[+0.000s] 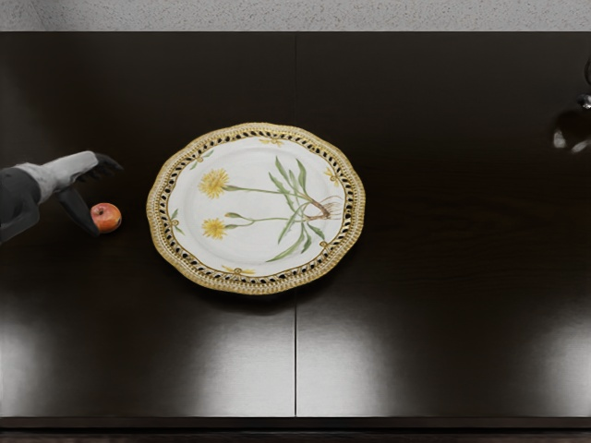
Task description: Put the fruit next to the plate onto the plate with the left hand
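**A:** Since the fruit [106, 217] lies on the table [295, 360] and not on the plate [268, 281], how much of the job is done?

**B:** None of it yet, I'd say. At the far left the left hand [66, 177] is spread wide and holds nothing. One dark finger [81, 212] is just beside the fruit, perhaps touching it, and the others reach out above it. The fruit sits near the plate's left rim, apart from it.

**A:** What's left, then?

**B:** Closing on the fruit, lifting it, carrying it right over the pierced gold rim and setting it on the white middle.

**A:** Is there room?

**B:** Plenty. The path is short, with nothing in the way. At the far right edge the right hand [572, 134] barely shows, and I cannot tell its state.
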You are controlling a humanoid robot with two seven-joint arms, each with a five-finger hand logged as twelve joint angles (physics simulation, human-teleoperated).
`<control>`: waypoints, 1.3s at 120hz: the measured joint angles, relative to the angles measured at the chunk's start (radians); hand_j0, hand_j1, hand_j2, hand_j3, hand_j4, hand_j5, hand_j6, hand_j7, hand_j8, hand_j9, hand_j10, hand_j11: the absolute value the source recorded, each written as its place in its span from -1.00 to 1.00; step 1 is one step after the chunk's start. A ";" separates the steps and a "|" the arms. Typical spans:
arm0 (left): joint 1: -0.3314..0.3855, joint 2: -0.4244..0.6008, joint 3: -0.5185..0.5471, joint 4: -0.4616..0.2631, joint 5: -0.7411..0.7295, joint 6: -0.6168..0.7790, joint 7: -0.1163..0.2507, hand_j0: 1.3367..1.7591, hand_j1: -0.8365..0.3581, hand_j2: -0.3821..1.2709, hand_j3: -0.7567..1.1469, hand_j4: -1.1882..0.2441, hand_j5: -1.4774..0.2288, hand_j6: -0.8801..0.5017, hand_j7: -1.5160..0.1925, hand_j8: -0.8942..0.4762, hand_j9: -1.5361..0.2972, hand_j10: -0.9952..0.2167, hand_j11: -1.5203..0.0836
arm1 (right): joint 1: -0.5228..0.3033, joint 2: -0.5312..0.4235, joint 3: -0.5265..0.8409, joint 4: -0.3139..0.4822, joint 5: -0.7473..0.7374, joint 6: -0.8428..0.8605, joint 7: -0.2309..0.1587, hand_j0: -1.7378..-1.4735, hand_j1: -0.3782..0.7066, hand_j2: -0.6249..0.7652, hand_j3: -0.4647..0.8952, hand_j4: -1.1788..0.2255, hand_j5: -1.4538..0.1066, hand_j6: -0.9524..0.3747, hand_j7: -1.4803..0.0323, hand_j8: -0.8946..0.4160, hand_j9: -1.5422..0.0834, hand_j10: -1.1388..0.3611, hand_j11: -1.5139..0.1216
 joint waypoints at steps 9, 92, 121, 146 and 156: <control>0.000 -0.029 0.034 -0.023 0.005 0.070 0.001 0.52 0.47 -0.47 -0.20 0.29 0.34 -0.11 0.38 -0.08 0.31 0.21 0.47 | 0.000 0.000 0.000 0.000 0.000 0.000 0.000 -0.40 -0.88 -0.11 -0.32 0.63 0.81 0.39 0.90 0.32 0.85 0.48 0.80; 0.001 -0.081 0.156 -0.076 0.009 0.254 0.010 0.52 0.16 -0.44 -0.20 0.09 0.11 -0.32 0.15 -0.30 0.09 -0.04 0.23 | 0.000 0.000 0.000 0.000 0.000 0.000 0.000 -0.40 -0.87 -0.11 -0.32 0.63 0.81 0.39 0.90 0.32 0.85 0.48 0.80; 0.004 -0.081 0.171 -0.077 0.010 0.255 0.010 0.52 0.00 -0.41 -0.20 -0.03 -0.01 -0.44 0.03 -0.39 -0.02 -0.17 0.10 | 0.000 0.000 0.000 0.000 0.000 0.000 0.000 -0.40 -0.88 -0.11 -0.32 0.63 0.81 0.39 0.90 0.32 0.85 0.48 0.80; 0.004 -0.080 0.178 -0.077 0.010 0.253 0.011 0.51 -0.12 -0.34 -0.19 -0.16 -0.14 -0.47 -0.11 -0.39 -0.15 -0.31 -0.05 | 0.000 0.000 0.000 0.000 0.000 0.000 0.000 -0.40 -0.88 -0.11 -0.32 0.63 0.81 0.39 0.90 0.32 0.85 0.48 0.80; 0.003 -0.073 0.179 -0.078 0.010 0.247 0.015 0.45 -0.13 -0.28 -0.26 -0.22 -0.21 -0.45 -0.18 -0.37 -0.22 -0.38 -0.13 | 0.000 0.000 0.000 0.000 0.000 0.000 0.000 -0.40 -0.88 -0.11 -0.32 0.63 0.81 0.39 0.90 0.32 0.85 0.48 0.80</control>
